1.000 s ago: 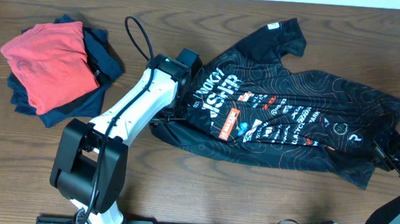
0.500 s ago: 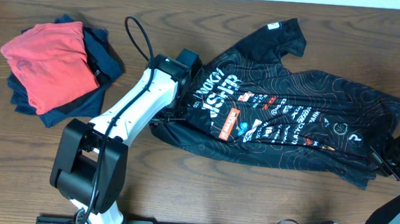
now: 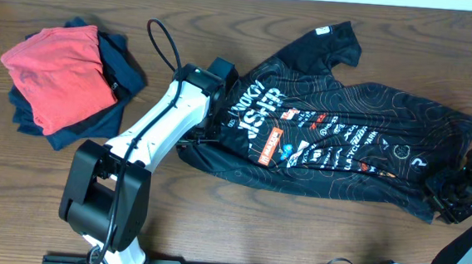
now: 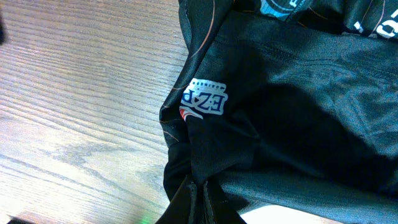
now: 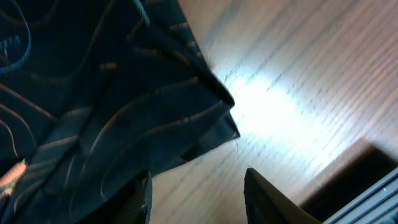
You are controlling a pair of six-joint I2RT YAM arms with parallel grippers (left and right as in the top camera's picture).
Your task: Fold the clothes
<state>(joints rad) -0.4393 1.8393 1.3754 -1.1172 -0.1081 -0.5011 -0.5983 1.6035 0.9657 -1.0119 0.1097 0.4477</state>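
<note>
Right claw (image 5: 198,179) now parted, rumpled black jersey (image 3: 361,132), wood-grain table (image 5: 298,93)

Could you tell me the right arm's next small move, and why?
Probably ease the right gripper forward onto the corner of the jersey: its jaws stand open short of it, while the left gripper pinches the opposite end.

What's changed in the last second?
The right pincer drew back toward the near table edge, slightly leftward, beside the corner of the jersey. Its jaws opened, seemingly readying to grasp the hem. The left pincer stays shut on the jersey's other end. Jersey and folded pile unmoved.
</note>
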